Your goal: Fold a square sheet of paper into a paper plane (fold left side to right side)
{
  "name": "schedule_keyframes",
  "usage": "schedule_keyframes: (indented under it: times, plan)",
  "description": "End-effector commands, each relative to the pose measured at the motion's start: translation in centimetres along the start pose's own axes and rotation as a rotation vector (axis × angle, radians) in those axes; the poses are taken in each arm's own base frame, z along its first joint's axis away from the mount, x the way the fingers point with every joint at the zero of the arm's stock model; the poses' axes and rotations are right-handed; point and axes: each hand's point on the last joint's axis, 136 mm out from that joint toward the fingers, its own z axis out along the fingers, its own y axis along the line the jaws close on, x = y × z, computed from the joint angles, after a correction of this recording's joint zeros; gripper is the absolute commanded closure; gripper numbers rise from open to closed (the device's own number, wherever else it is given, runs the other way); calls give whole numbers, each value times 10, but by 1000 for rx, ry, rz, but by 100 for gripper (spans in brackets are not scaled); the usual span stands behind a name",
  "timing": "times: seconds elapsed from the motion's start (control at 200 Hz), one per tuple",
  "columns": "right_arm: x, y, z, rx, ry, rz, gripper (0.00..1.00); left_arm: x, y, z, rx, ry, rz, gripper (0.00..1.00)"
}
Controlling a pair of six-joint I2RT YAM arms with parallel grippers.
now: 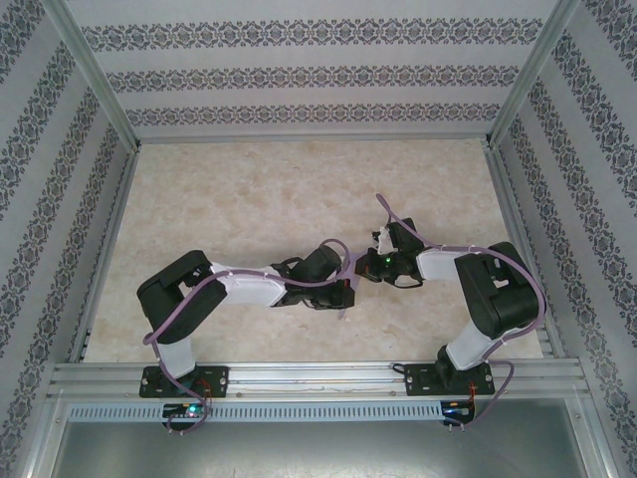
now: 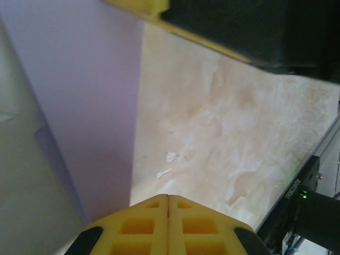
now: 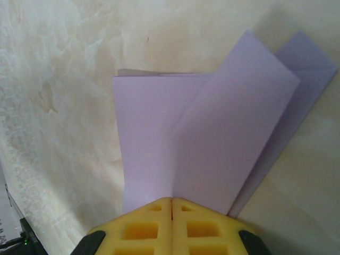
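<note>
The lavender square sheet of paper point(image 3: 212, 143), creased into overlapping flaps, lies beyond my right gripper point(image 3: 172, 200). That gripper's yellow jaws are pressed together where the crease meets them, and the flaps spread to either side. In the left wrist view the paper point(image 2: 90, 95) runs as a tilted band along the left. My left gripper point(image 2: 168, 197) is shut just right of the paper's edge with nothing between its jaws. One of the right gripper's yellow fingers point(image 2: 139, 6) shows at the paper's far end. From above, the left gripper point(image 1: 345, 289) and right gripper point(image 1: 368, 267) meet at mid-table.
The table point(image 1: 249, 199) has a beige marbled top, with aluminium rails point(image 1: 299, 373) along the near edge and patterned walls round it. Small white flecks point(image 2: 170, 157) lie on the top near the left gripper. The right arm's black link point(image 2: 313, 207) is close on that side.
</note>
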Motion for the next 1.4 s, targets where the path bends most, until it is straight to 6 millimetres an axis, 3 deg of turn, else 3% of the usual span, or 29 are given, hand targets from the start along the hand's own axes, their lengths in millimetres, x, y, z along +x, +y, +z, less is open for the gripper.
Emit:
schedule_keyframes:
  times: [0.0, 0.28, 1.394]
  plan:
    - [15, -35, 6, 121, 33, 41, 100, -8, -7, -4, 17, 9, 20, 94]
    - [18, -41, 7, 135, 37, 47, 100, -18, -1, 6, 17, 20, 11, 94]
    - [21, -57, 14, 201, 68, 56, 100, 34, 30, 19, 9, 133, -71, 94]
